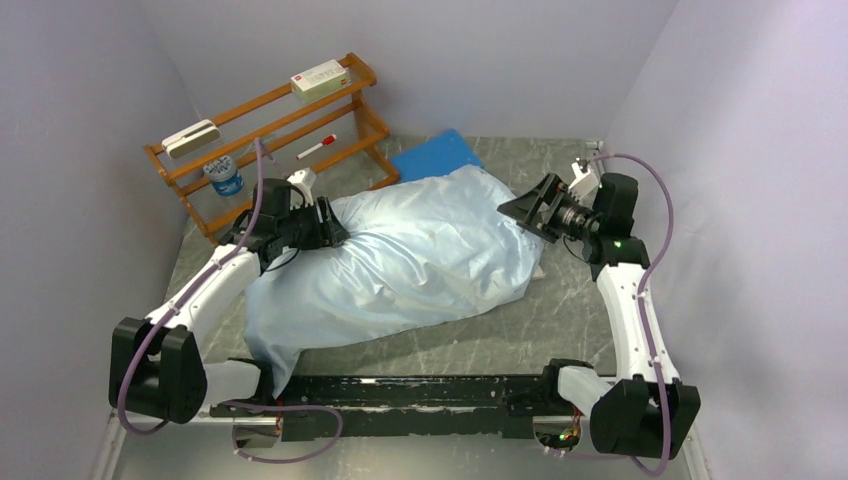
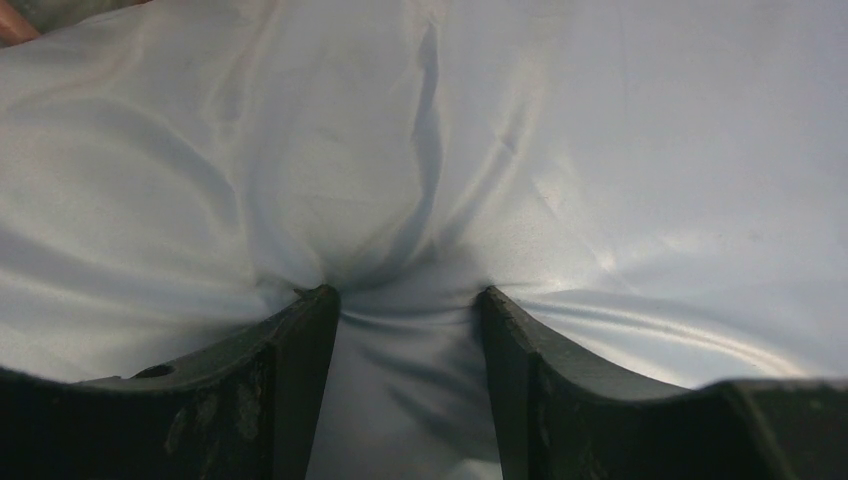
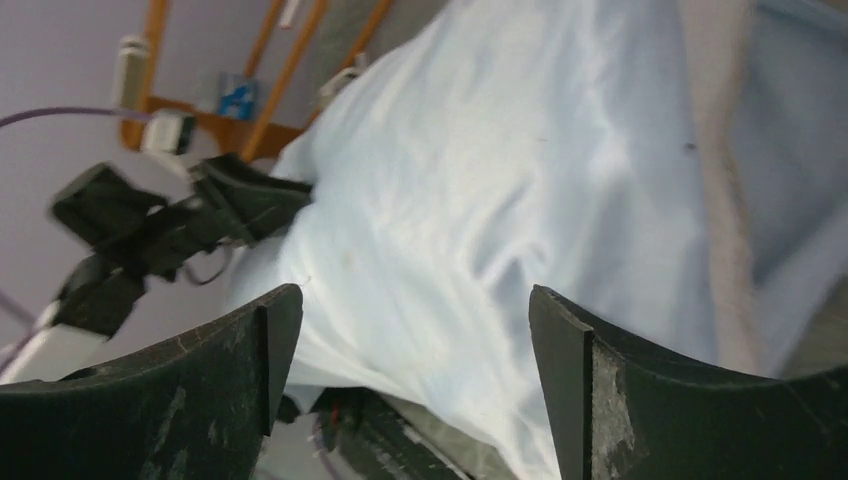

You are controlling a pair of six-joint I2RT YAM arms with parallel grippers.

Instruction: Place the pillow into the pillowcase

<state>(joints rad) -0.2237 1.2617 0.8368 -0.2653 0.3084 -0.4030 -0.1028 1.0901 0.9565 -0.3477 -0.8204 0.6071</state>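
Pale-blue, faintly glossy cloth fills the middle of the grey marbled table [image 1: 560, 320]: the pillowcase [image 1: 420, 260], plump and wrinkled, lying slantwise from the near left to the far right. At its far left end the left gripper [image 2: 408, 296] is pressed into it. Its dark, scuffed fingers [image 2: 300, 350] are part-closed on a thick bulge of the fabric, and creases fan out from both tips. The pillow itself is almost wholly hidden inside. Only a white sliver at the near right corner [image 1: 538, 270] seems to be it, though I cannot be sure. At the right end the right gripper [image 3: 410, 292] hangs just off the cloth, its curved fingers spread wide and holding nothing. Far left stands a wooden rack [image 1: 270, 120]; a stiff bright-blue sheet [image 1: 437, 155] is partly covered behind the pillowcase.
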